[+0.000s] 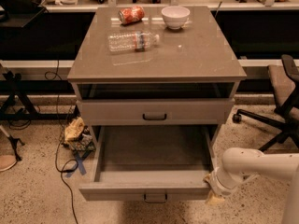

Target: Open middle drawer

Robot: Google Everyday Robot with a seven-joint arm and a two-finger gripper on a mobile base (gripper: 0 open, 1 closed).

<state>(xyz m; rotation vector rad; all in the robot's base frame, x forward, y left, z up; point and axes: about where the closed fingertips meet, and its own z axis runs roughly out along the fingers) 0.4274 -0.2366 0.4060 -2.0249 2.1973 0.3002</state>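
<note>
The middle drawer (149, 190) stands pulled far out below the top drawer (154, 111). It shows a wide, shallow, empty grey box and a small black bar handle (155, 198) on its front. The lowest drawer is hidden beneath it. My gripper (214, 197), at the end of the white arm (252, 164), hangs at the right front corner of the open drawer, well to the right of the handle. Its yellowish tip points down toward the floor.
On the cabinet top (196, 55) lie a plastic bottle (133, 41), a red can (131, 14) and a white bowl (175, 16). An office chair (280, 101) stands to the right. Cables and rags (74, 134) lie on the floor to the left.
</note>
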